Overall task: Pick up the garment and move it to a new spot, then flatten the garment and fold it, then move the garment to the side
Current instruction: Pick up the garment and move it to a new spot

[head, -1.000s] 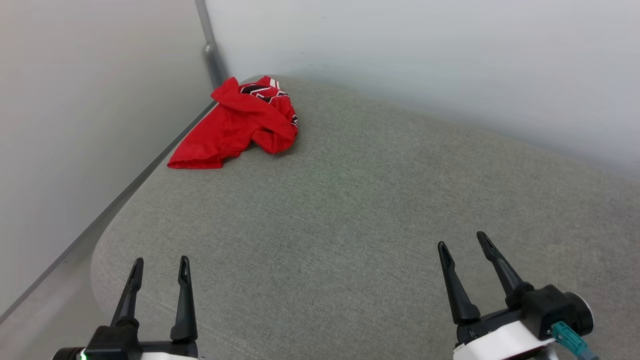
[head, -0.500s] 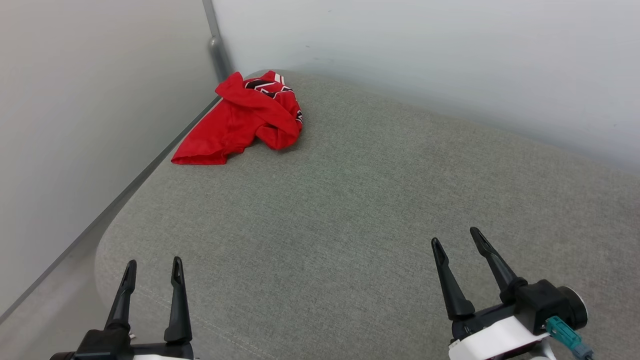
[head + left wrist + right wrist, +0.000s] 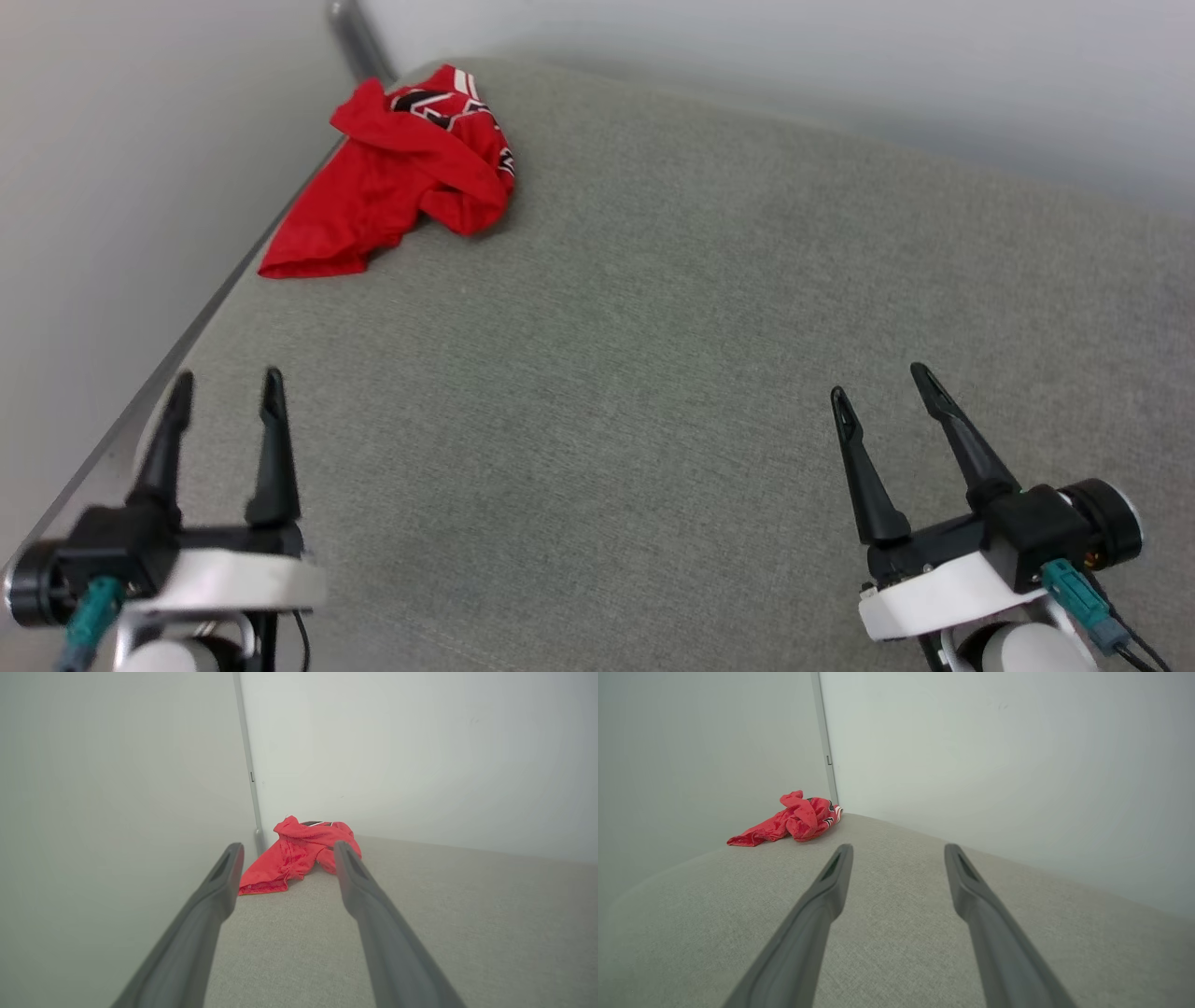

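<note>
The garment (image 3: 401, 177), a crumpled red jersey with a bit of black-and-white print and striped trim showing, lies at the far left corner of the grey cushioned surface (image 3: 653, 355). My left gripper (image 3: 224, 387) stands open near the surface's left edge, well short of the garment. My right gripper (image 3: 882, 378) is open at the lower right, empty. In the left wrist view the garment (image 3: 299, 854) sits straight ahead between the fingers of the left gripper (image 3: 285, 851). The right wrist view has the garment (image 3: 791, 819) far off to the left of the right gripper (image 3: 899, 851).
Pale walls (image 3: 112, 168) close in on the left and at the back, meeting at a grey corner post (image 3: 353, 37) just behind the garment. The surface's rounded left edge (image 3: 159, 383) runs along the left wall.
The head view has shifted, so the whole scene sits higher and further left. Both grippers have come up and forward in the picture, the left one the most, and stayed open. The garment lies as before.
</note>
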Robot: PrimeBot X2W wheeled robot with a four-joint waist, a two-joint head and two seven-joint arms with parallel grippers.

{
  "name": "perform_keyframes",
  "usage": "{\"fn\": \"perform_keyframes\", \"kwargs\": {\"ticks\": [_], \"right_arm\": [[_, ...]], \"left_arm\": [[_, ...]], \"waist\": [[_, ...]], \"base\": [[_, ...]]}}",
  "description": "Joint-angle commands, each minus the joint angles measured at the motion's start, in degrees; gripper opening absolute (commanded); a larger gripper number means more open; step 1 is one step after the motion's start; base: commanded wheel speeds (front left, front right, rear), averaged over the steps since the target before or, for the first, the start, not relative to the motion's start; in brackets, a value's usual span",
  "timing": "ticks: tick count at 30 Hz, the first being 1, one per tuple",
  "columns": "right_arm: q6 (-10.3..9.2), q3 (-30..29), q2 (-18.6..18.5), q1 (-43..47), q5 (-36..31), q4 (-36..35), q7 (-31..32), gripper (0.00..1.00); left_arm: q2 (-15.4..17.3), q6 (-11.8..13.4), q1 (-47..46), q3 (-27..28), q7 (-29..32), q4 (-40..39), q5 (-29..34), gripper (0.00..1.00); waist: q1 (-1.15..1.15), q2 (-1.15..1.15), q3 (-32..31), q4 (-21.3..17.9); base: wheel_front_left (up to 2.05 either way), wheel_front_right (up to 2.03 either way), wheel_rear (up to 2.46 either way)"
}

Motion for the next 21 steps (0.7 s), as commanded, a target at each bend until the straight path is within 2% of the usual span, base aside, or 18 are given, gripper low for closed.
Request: {"fn": "perform_keyframes", "kwargs": {"ticks": [1, 7, 10, 13, 16, 17, 21], "right_arm": [[-0.04, -0.53, -0.08, -1.33, -1.89, -0.88, -0.1, 1.0], [-0.03, -2.42, -0.96, -4.32, -4.87, -5.65, -0.1, 1.0], [-0.04, -3.05, -1.35, -5.83, -5.19, -7.73, -0.1, 1.0], [-0.03, -3.35, -1.66, -6.78, -5.72, -9.25, -0.1, 1.0], [-0.04, -3.05, -2.09, -7.39, -6.26, -10.28, -0.11, 1.0], [-0.04, -3.05, -2.09, -7.39, -6.26, -10.28, -0.11, 1.0], [-0.03, -3.4, -2.11, -8.22, -6.5, -11.17, -0.11, 1.0]], "left_arm": [[1.26, -0.45, -3.13, 0.21, -0.15, 0.47, -0.4, 1.0], [9.17, -1.19, -15.13, 0.76, -0.15, 8.68, -4.54, 1.0], [16.23, -1.23, -21.86, -2.28, 0.08, 14.72, -7.84, 1.0], [23.32, -1.23, -28.6, -6.04, 2.34, 19.13, -14.68, 1.0], [30.85, -1.23, -34.23, -11.54, 8.59, 22.18, -22.32, 1.0], [30.85, -1.23, -34.23, -11.54, 8.59, 22.18, -22.32, 1.0], [38.27, -1.24, -41.23, -16.17, 21.0, 24.05, -36.46, 1.0]], "waist": [[-0.01, 0.0, 5.25, -3.67], [-0.01, 0.0, 13.15, -7.42], [-0.01, 0.0, 16.64, -9.44], [-0.01, 0.0, 19.61, -10.85], [-0.01, 0.0, 22.2, -12.4], [-0.01, 0.0, 22.2, -12.4], [-0.01, 0.0, 25.36, -14.52]], "base": [[0.0, 0.0, 0.0], [0.0, 0.0, 0.0], [0.0, 0.0, 0.0], [0.0, 0.0, 0.0], [0.0, 0.0, 0.0], [0.0, 0.0, 0.0], [0.0, 0.0, 0.0]]}}
